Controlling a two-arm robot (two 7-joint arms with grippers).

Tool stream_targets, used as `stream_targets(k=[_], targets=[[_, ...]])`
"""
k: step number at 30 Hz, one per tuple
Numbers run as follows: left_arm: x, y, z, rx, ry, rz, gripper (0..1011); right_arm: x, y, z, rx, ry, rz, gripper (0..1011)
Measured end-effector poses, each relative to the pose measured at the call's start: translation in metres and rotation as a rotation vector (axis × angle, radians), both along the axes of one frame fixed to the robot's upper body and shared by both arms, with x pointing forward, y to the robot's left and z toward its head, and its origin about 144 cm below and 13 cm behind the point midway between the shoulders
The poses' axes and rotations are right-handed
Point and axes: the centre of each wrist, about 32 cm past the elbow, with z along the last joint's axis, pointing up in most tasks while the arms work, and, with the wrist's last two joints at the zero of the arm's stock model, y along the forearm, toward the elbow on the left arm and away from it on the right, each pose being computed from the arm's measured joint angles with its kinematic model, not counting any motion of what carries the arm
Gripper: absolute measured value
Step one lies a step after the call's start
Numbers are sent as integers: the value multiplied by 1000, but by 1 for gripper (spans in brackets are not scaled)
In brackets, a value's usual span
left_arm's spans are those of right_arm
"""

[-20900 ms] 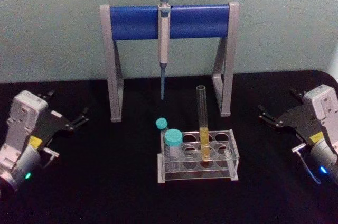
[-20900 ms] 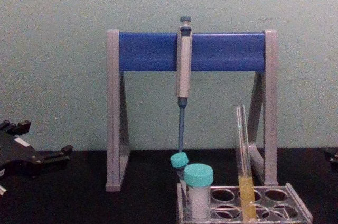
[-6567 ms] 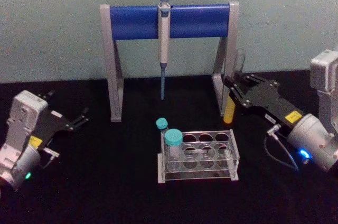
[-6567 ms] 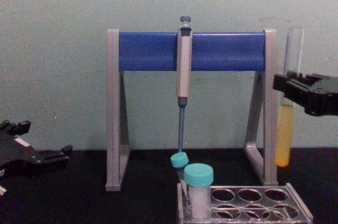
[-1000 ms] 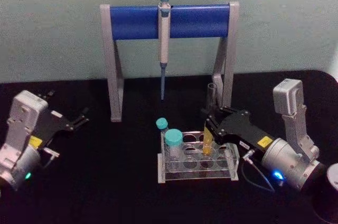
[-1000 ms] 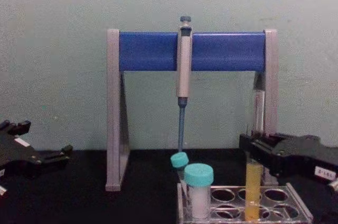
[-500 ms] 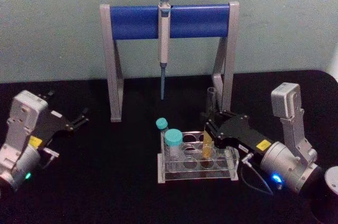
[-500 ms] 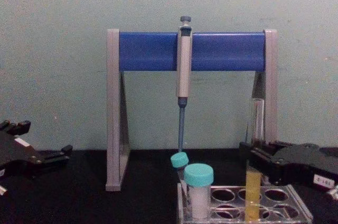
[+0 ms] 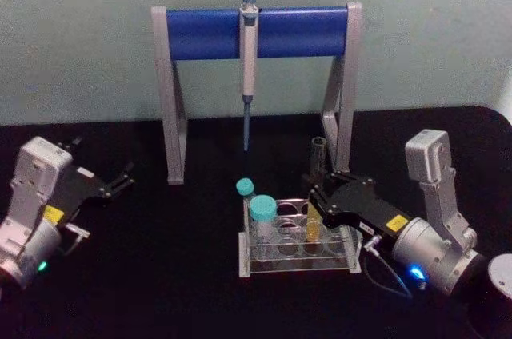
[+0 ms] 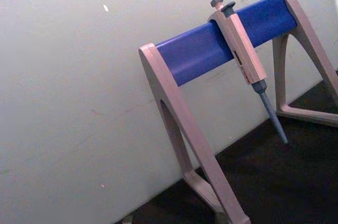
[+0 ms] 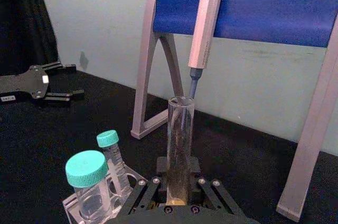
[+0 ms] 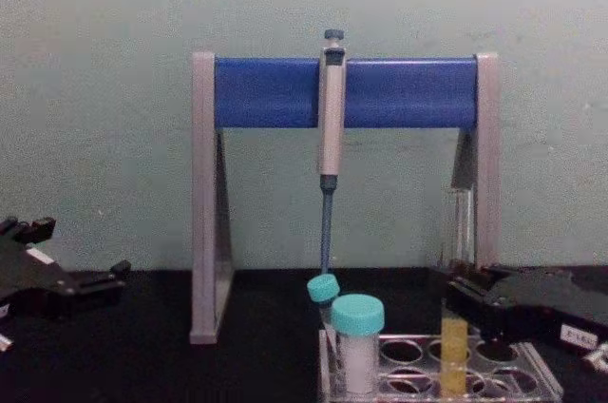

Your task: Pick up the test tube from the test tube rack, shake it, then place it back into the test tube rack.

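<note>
The test tube (image 9: pixel 318 157) stands upright in a middle hole of the test tube rack (image 9: pixel 272 265), its yellow-orange liquid low between the rack's walls. My right gripper (image 9: pixel 314 195) reaches in from the right and is shut on the test tube just above the rack. In the right wrist view the test tube (image 11: pixel 180 134) rises straight up between the right gripper's (image 11: pixel 178 184) fingers. The chest view shows the test tube (image 12: pixel 458 222), the right gripper (image 12: pixel 456 289) and the rack (image 12: pixel 543 376). My left gripper (image 9: pixel 122 177) rests open at the far left of the table.
A grey-and-blue pipette stand (image 9: pixel 172 115) straddles the table behind the rack, with a pipette (image 9: pixel 248 59) hanging from its bar. Two teal-capped vials (image 9: pixel 262 219) occupy the rack's left end. The black table has free room to the left and in front.
My right gripper has sunk a little with the test tube, and the tube's bottom now sits deeper in the rack hole. The left arm has not moved.
</note>
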Motion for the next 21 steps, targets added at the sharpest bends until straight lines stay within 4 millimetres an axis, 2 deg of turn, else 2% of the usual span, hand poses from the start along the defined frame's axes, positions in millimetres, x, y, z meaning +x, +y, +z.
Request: stream_targets(k=[13, 20, 21], targets=[[0, 0, 0, 0, 0, 0, 1009, 0, 0, 0, -3, -1, -2, 233], [0, 0, 0, 0, 0, 0, 1010, 0, 0, 0, -4, 1, -1, 400], [0, 0, 0, 0, 0, 0, 1010, 0, 0, 0, -4, 1, -1, 456]])
